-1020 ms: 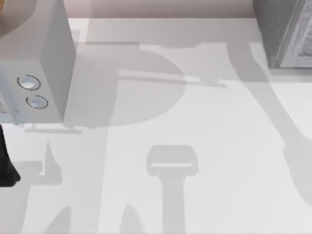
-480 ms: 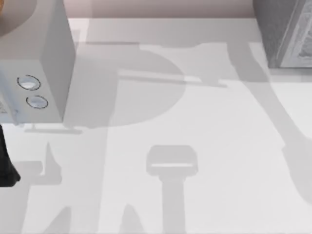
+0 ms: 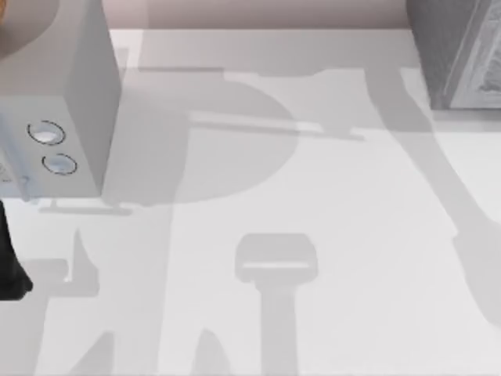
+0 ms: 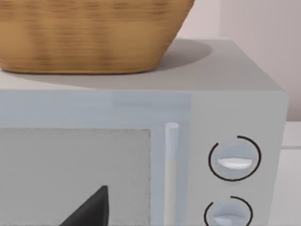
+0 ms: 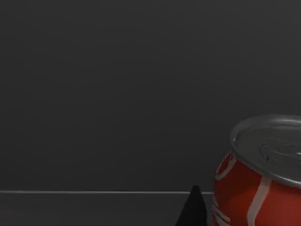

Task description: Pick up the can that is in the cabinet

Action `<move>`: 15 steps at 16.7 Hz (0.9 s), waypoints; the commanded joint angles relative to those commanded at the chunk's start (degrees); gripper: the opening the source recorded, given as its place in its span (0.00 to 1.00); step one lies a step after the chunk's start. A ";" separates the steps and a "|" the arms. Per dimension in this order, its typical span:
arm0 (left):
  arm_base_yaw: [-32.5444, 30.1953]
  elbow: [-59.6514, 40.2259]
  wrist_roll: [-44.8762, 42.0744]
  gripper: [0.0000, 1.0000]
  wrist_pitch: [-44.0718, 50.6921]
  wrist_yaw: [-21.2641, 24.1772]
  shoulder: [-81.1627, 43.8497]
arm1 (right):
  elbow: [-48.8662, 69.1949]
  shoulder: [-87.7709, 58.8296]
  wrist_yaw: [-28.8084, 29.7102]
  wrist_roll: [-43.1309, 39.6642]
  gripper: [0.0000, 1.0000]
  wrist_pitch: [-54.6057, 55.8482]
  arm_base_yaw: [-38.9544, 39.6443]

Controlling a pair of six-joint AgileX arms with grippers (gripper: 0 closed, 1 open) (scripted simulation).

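Can upright beside our right pincer; finger state unclear. We should centre on can, then close.

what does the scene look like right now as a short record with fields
target: red can, upright, silver top, on a dark shelf
setting of can: dark interior with a dark back wall
right tool: a dark fingertip close beside the can, not touching it
microwave: at the table's left, door shut, two round dials
basket: wicker, on top of the microwave
cabinet: grey, at the table's far right
table: white
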State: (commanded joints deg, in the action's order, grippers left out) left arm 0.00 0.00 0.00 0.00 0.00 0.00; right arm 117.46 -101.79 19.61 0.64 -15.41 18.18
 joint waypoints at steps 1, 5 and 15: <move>0.00 0.00 0.00 1.00 0.00 0.00 0.00 | 0.00 0.00 0.00 0.00 0.00 0.00 0.00; 0.00 0.00 0.00 1.00 0.00 0.00 0.00 | 0.00 0.00 0.00 0.00 0.00 0.00 0.00; 0.00 0.00 0.00 1.00 0.00 0.00 0.00 | -2.32 8.32 5.47 -0.18 0.00 -6.00 5.62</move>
State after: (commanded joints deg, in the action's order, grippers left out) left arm 0.00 0.00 0.00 0.00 0.00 0.00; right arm 115.14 -93.47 25.08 0.46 -21.41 23.81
